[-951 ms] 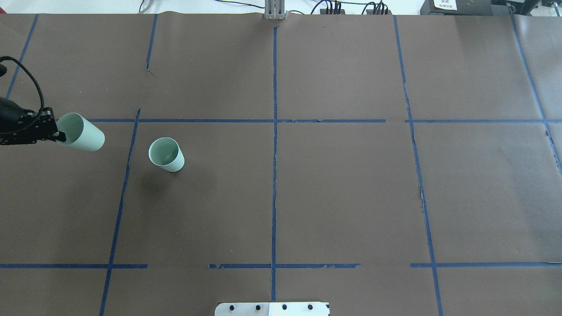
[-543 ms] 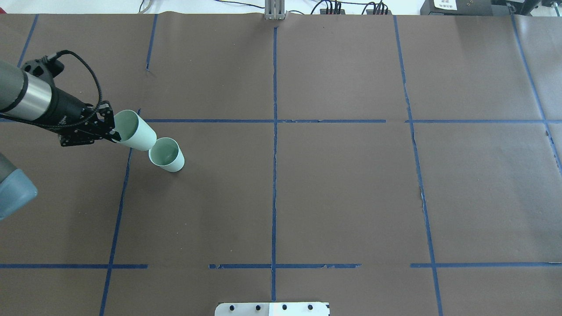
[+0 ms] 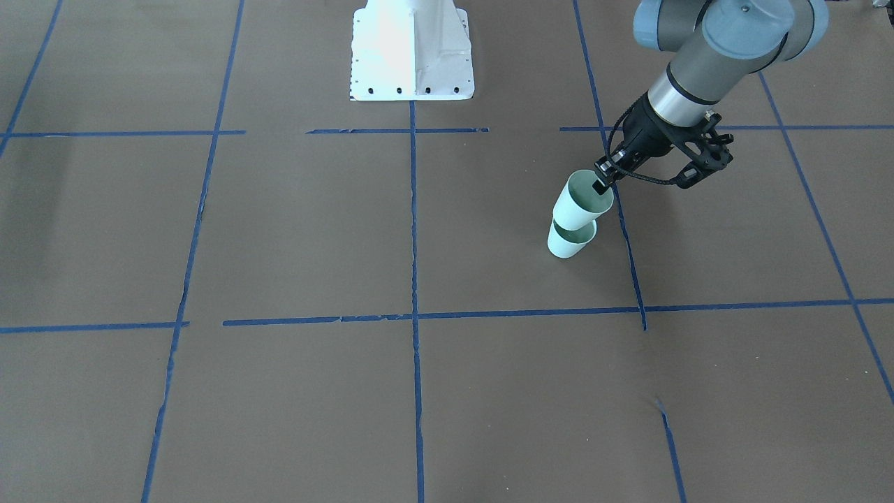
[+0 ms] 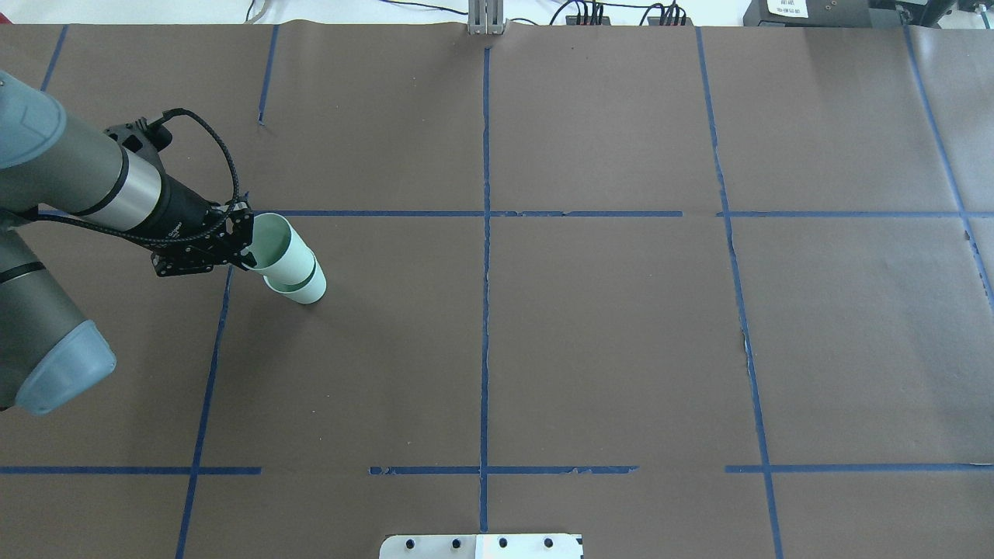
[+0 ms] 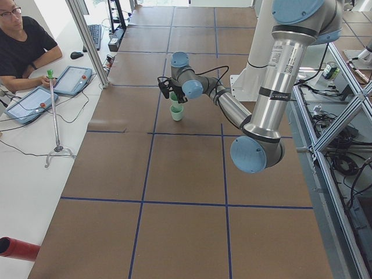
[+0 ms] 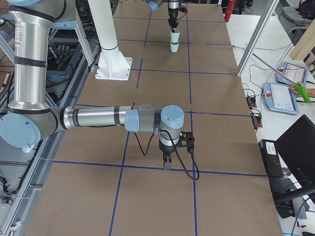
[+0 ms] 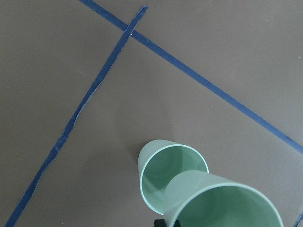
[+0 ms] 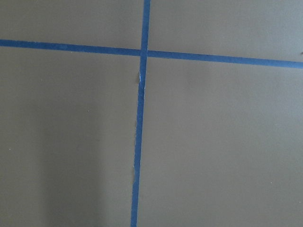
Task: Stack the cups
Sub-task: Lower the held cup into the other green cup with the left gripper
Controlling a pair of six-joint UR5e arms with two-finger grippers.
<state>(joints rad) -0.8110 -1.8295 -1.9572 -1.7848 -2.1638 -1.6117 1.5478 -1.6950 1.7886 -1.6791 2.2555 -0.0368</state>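
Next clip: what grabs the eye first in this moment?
The left gripper pinches the rim of a tilted mint-green cup, its base at the mouth of the second cup, which stands on the brown table left of centre in the overhead view. Blue tape lines grid the top.

The upper cup (image 7: 222, 205) is cut off by the left wrist view's bottom edge and hides part of the lower cup (image 7: 161, 175) mouth. Right end effector (image 6: 167, 163) finger opening: indeterminate.

Overhead cam: behind robot (image 3: 412, 56), looks fwd + down. Front cam faces it, steep. Side cams look along table (image 5: 174, 174). Wrist cams close, downward. All but R wrist share cups (image 4: 289, 260).
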